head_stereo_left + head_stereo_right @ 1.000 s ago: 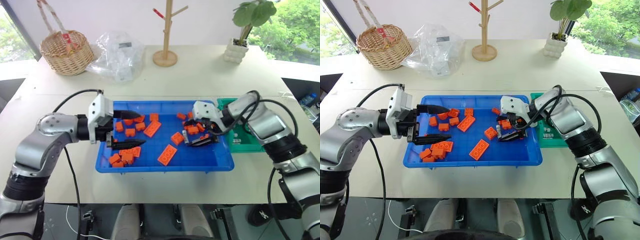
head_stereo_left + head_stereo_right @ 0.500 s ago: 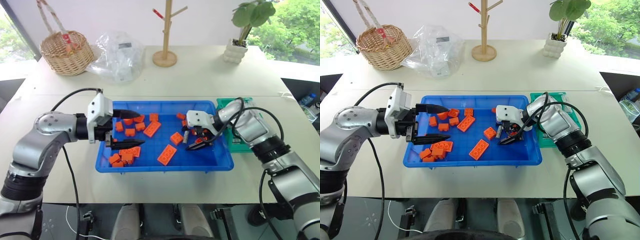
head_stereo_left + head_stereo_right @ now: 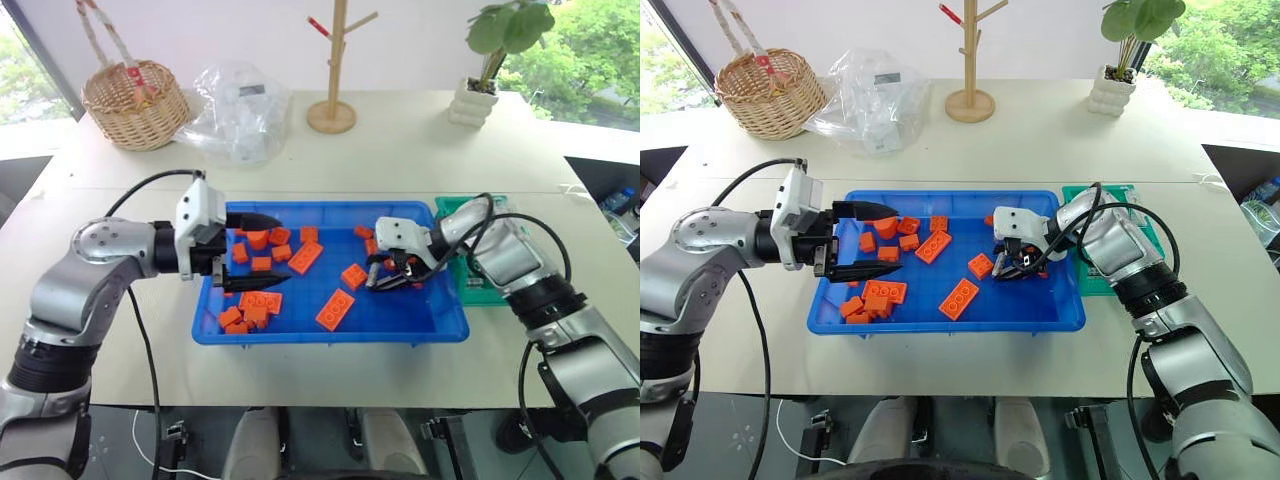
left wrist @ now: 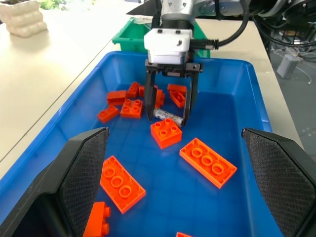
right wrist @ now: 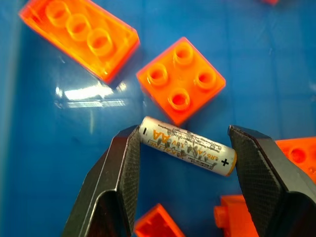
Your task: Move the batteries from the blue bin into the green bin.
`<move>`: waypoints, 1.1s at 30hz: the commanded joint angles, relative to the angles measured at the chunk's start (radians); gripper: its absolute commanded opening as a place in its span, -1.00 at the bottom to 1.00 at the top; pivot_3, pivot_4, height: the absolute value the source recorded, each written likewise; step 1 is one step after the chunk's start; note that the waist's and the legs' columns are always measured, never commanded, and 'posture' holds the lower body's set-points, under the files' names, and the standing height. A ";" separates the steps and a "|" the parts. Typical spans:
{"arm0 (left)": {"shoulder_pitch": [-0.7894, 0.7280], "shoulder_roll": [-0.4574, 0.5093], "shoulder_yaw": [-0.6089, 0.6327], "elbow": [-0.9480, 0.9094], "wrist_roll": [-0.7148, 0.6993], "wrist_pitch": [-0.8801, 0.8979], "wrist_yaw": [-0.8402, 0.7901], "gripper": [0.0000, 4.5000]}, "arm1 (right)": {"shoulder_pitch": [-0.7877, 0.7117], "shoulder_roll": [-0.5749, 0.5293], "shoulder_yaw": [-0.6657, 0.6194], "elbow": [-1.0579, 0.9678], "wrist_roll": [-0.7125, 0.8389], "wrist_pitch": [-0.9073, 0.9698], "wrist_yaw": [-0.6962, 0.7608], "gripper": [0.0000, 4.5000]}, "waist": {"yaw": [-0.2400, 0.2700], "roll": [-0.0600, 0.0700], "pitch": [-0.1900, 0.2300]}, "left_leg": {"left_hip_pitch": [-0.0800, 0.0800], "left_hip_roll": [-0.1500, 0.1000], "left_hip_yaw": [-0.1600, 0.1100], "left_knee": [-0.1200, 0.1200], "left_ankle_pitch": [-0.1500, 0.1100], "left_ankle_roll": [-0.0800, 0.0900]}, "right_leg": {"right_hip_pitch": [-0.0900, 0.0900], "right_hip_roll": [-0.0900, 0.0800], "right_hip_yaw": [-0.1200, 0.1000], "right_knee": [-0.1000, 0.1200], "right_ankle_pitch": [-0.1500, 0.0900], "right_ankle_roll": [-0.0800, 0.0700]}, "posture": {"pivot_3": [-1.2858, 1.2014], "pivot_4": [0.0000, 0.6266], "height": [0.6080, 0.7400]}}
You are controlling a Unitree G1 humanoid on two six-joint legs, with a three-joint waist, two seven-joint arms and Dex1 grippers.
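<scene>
You've got the table [image 3: 400, 150] spanning the whole scene, w/ the blue bin [image 3: 330, 335] at its near middle and the green bin [image 3: 478, 294] touching or just beside the blue one's right end, mostly hidden behind your right arm. Far side of the table: wicker basket [image 3: 133, 103] at far left, clear plastic bag [image 3: 240, 108] next to it, wooden stand [image 3: 332, 70] in the middle, potted plant [image 3: 482, 70] at far right.

Inside the blue bin, orange bricks [image 3: 256, 308] lie scattered, more of them toward the left and far parts, plus a cluster on the right.

Your left gripper [image 3: 262, 252] hangs over the bin's left end, pointing right, fingers spread wide, nothing btwn them.

Your right gripper [image 4: 169, 120] is down in the bin's right half, tips at floor level, jaws partly open. The battery [image 5: 186, 152] lies flat btwn the two fingers [image 5: 123, 168], crosswise; its minus end is at or touching one finger, the plus end touching the other. Can't tell if it's actually clamped. A square four-stud brick [image 5: 180, 79] sits just beside the battery, a long brick [image 5: 79, 37] a bit farther off.
</scene>
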 commanded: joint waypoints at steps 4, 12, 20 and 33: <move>0.000 0.005 0.010 -0.013 0.010 -0.022 -0.005 1.00 | -0.014 -0.174 -0.279 -0.218 0.109 0.197 -0.063 -0.04 | 0.006 0.000 0.000 | 0.000 0.000 -0.001 0.000 0.000 0.000 | 0.000 -0.001 -0.001 0.000 0.000 0.000 | 0.03 -0.52 0.93; 0.019 0.008 0.004 0.019 0.027 -0.045 -0.034 1.00 | 0.233 -0.354 -0.487 -0.258 0.139 0.247 -0.164 -0.04 | -0.003 -0.001 0.000 | 0.000 0.000 0.000 0.000 0.000 0.000 | 0.001 -0.002 0.000 -0.002 -0.002 -0.004 | 0.03 -0.52 0.93; -0.022 0.005 -0.014 0.090 0.058 -0.076 -0.070 1.00 | 0.334 -0.366 -0.512 -0.223 0.119 0.176 -0.267 0.99 | -0.003 0.000 0.000 | 0.001 0.000 0.000 0.000 0.000 0.000 | 0.001 0.000 0.001 -0.001 -0.002 -0.003 | 0.03 -0.52 0.93; 0.048 0.195 0.209 0.259 0.037 -0.096 -0.167 1.00 | 0.602 -0.555 -0.804 0.150 0.302 -0.144 0.136 0.99 | -0.003 0.000 0.000 | 0.002 0.000 0.001 0.000 0.000 0.000 | 0.002 -0.001 0.000 -0.002 -0.002 -0.003 | 0.03 -0.52 0.93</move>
